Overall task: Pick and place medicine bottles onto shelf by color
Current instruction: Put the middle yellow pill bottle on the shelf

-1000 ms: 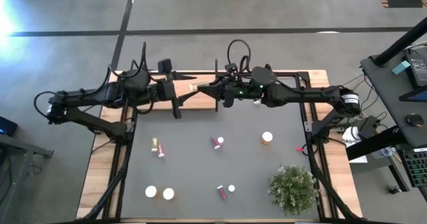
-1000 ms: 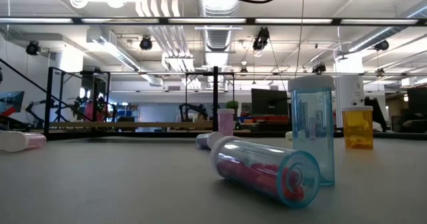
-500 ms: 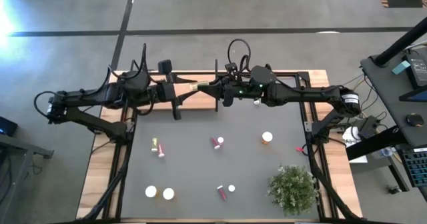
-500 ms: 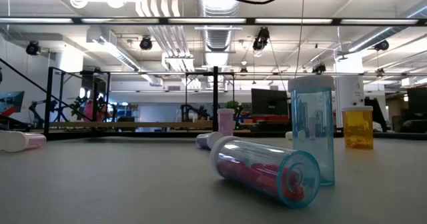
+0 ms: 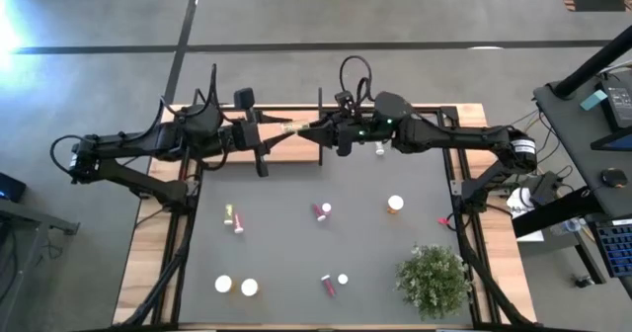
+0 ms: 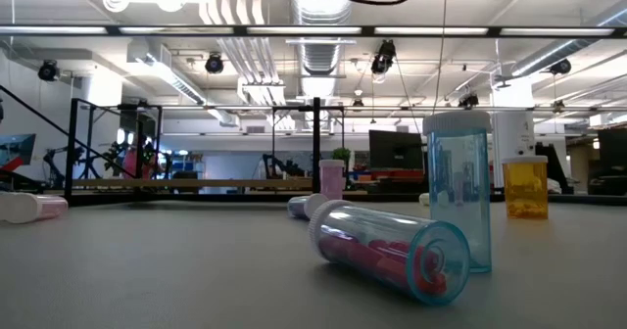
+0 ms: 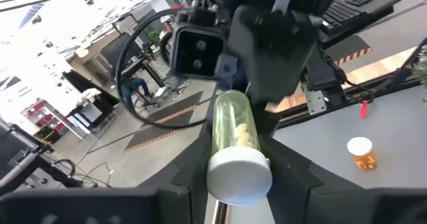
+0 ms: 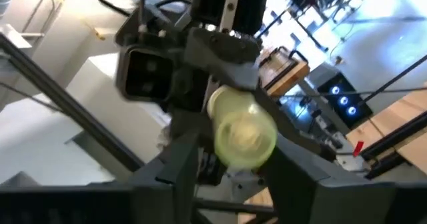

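Bottle: yellow-green medicine bottle (image 7: 235, 151) spans the gap between both grippers, above the shelf (image 5: 296, 146).
Left gripper (image 5: 279, 129): clamped on its capped end.
Right gripper (image 5: 314, 131): fingers loosened around the other end; a second ago they gripped it.

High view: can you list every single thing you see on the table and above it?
yellow-green bottle: one, white cap, held in the air between both grippers, over the shelf
shelf: one, light wood, at the table edge under the arms
pink bottle: one, mid-table
orange bottle: one, upright, right of the pink bottle
other small bottles: about six, in three pairs on the dark tabletop; colours hard to tell
plant: one, bushy green, corner on the right arm's side
left gripper: shut on the yellow-green bottle's cap end
right gripper: at its other end
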